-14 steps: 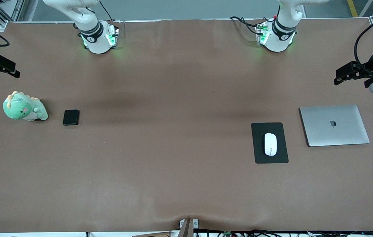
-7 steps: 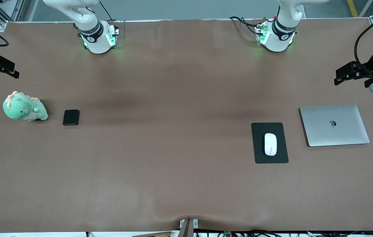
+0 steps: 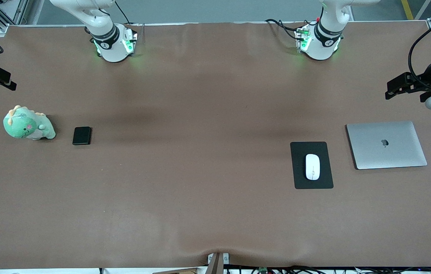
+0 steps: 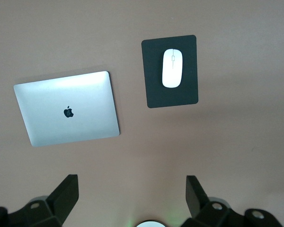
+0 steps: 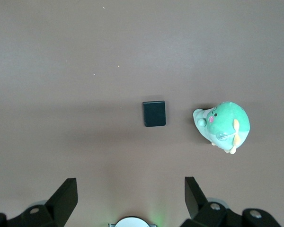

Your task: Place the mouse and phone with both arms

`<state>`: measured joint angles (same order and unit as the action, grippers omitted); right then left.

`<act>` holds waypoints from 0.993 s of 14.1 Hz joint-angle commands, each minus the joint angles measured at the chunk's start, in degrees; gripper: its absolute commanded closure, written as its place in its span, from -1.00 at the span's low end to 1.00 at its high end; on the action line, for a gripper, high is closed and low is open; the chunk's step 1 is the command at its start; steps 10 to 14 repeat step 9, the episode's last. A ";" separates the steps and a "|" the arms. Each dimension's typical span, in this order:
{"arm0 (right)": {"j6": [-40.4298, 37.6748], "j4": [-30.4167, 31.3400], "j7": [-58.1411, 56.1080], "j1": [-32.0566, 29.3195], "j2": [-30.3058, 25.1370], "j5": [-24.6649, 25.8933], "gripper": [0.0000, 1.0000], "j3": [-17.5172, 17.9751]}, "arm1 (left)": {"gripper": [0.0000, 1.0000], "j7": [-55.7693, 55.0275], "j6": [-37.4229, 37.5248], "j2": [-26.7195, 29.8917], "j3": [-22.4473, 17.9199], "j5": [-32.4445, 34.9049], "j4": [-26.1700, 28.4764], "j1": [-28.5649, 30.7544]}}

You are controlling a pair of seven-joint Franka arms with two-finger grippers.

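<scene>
Brown table point(image 3: 200, 190): mouse point(image 3: 312, 166) on pad point(image 3: 301, 175) (both grippers spread, empty).

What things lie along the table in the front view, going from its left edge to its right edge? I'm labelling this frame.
Green plush toy → phone → mouse pad with the mouse on it → closed laptop.
</scene>
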<state>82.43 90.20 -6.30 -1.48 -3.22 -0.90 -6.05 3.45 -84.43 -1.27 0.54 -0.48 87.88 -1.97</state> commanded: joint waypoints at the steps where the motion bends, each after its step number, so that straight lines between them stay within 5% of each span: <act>1: -0.69 0.06 -0.98 -1.24 -0.82 0.46 -1.00 0.51 | -1.00 -0.38 -0.56 0.04 0.07 -0.49 0.01 0.22; 14: -0.43 -0.12 -1.26 -0.28 -0.73 0.28 -1.00 0.95 | -1.00 -0.38 -0.56 0.04 -0.01 -0.49 -0.08 0.22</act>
